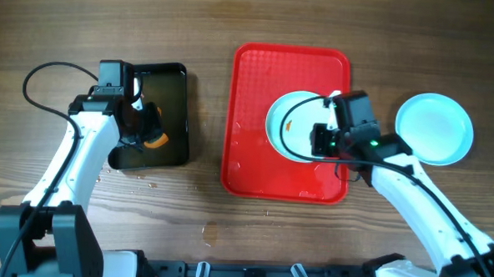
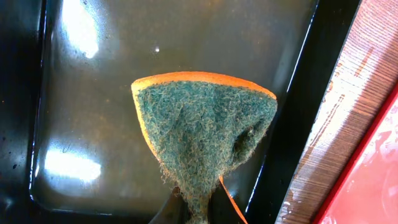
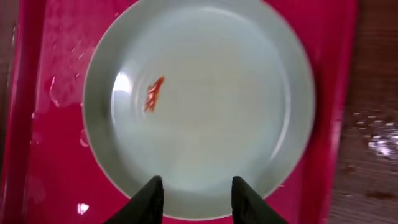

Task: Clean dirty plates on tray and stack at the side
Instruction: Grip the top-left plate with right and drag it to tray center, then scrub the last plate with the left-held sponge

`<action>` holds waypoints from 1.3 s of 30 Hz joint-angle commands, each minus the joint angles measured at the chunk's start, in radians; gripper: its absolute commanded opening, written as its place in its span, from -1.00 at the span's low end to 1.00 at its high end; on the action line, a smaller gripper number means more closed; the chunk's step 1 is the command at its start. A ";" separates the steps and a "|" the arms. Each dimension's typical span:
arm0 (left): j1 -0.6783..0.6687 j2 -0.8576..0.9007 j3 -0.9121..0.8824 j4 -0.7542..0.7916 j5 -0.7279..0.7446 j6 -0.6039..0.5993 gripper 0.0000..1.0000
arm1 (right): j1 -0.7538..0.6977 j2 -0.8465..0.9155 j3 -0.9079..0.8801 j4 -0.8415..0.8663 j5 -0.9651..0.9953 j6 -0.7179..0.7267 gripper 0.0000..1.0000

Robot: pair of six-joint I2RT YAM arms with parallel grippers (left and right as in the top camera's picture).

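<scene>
A pale blue-white plate (image 1: 291,115) lies on the right half of the red tray (image 1: 258,72). In the right wrist view the plate (image 3: 199,99) has a small orange smear (image 3: 153,93) left of its centre. My right gripper (image 1: 317,140) is open and empty, and its fingers (image 3: 196,186) hover over the plate's near rim. A second plate (image 1: 434,128) sits on the table to the right of the tray. My left gripper (image 1: 147,126) is shut on a green and orange sponge (image 2: 205,124) above the black tray (image 1: 170,77). A third plate is not in view.
The black tray (image 2: 93,93) holds shallow water and stands left of the red tray, with a strip of wooden table (image 2: 336,130) between them. Water drops lie on the red tray (image 3: 37,124) and on the table near its edges.
</scene>
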 commanded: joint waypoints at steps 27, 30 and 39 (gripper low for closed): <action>-0.022 -0.002 -0.010 0.006 -0.034 0.050 -0.92 | -0.074 0.277 -0.011 0.058 0.008 -0.066 -0.91; -0.037 0.003 -0.093 0.127 -0.068 0.050 -0.92 | -0.074 0.277 -0.011 0.077 0.004 -0.050 -0.91; -0.058 0.063 -0.323 0.444 -0.064 0.000 -0.92 | -0.074 0.277 -0.011 0.069 -0.012 -0.051 -0.81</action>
